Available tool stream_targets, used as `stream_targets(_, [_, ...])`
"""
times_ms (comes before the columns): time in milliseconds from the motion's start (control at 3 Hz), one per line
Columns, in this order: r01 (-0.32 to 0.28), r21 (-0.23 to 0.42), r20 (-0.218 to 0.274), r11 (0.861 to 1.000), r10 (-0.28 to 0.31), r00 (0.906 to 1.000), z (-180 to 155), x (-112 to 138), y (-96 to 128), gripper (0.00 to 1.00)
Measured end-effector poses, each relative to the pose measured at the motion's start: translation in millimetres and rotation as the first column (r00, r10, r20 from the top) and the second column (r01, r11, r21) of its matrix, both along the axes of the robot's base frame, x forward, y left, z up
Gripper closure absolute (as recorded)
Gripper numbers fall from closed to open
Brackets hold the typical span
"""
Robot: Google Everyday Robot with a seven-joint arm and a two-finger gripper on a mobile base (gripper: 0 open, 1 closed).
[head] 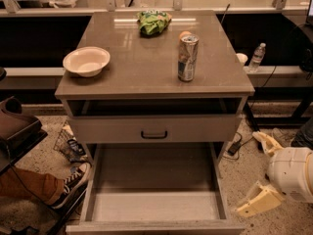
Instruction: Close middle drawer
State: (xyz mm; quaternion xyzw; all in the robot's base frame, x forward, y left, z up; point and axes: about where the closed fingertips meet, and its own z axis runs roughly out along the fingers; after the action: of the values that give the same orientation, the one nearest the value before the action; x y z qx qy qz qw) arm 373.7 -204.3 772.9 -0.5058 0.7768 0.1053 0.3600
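Middle drawer (154, 180): pulled far out, grey floor showing.
Gripper (247, 174): low, right of the drawer, apart from it, fingers (259, 202) spread wide.
Cabinet top (146, 65): bowl (86, 61), can (188, 58), green bag (153, 22).

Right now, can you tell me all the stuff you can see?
cabinet: one, grey-brown, middle of the view
bowl: one, cream, left side of the cabinet top
can: one, silver, upright on the right of the top
snack bag: one, green, back of the top
middle drawer: one, pale grey, pulled out at the bottom, nothing inside
drawer front: one, grey with black handle, shut, above it
water bottle: one, clear, ledge at right
sneaker: one, dark with white sole, floor at left
gripper: one, cream, low at right beside the drawer, fingers open, holding nothing
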Motion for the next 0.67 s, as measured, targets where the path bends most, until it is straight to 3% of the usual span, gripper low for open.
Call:
stream_targets(333, [0.024, -0.008, -0.004, 1.0, -0.024, 0.9997, -67.0, 3.9, 2.8, 0.0])
stream_targets(667, [0.061, -0.052, 0.027, 0.997, -0.06, 0.9978, -126.6, -2.0, -10.3, 0.0])
